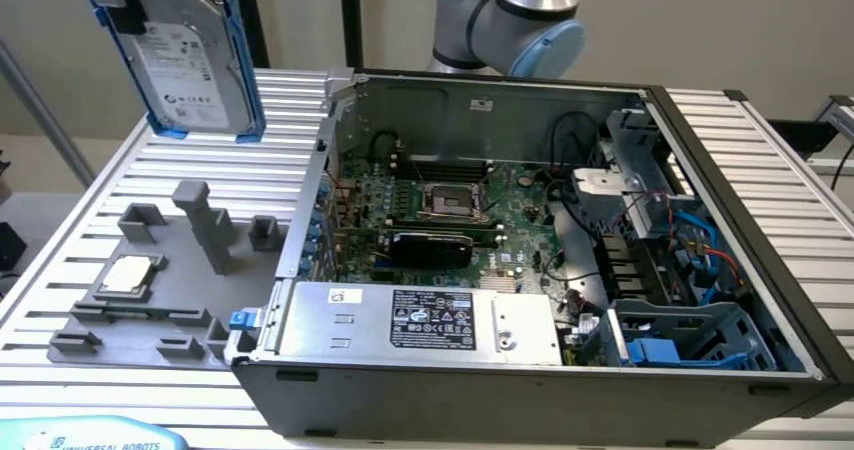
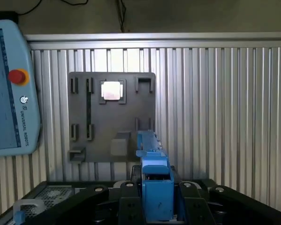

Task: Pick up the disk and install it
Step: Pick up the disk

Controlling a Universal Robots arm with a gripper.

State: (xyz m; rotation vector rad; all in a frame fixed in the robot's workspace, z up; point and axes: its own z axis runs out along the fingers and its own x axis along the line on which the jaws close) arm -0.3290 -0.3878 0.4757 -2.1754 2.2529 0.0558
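The disk [image 1: 194,55], a silver-grey drive with a white label in a bright blue frame, hangs upright in the air above the far left of the slatted table. My gripper [image 1: 118,5] is shut on its upper end. In the wrist view the blue frame's edge [image 2: 154,183] runs out from between the black fingers [image 2: 131,206], above the grey fixture plate [image 2: 112,117]. The disk is well left of the open computer case [image 1: 534,240] and higher than it.
The case lies open with motherboard, a grey power supply box [image 1: 414,320] and blue drive bays [image 1: 681,335] at the exterior view's right. The fixture plate [image 1: 147,280] carries a small square chip [image 1: 130,273] and upright posts. A teach pendant [image 2: 9,89] lies beside it.
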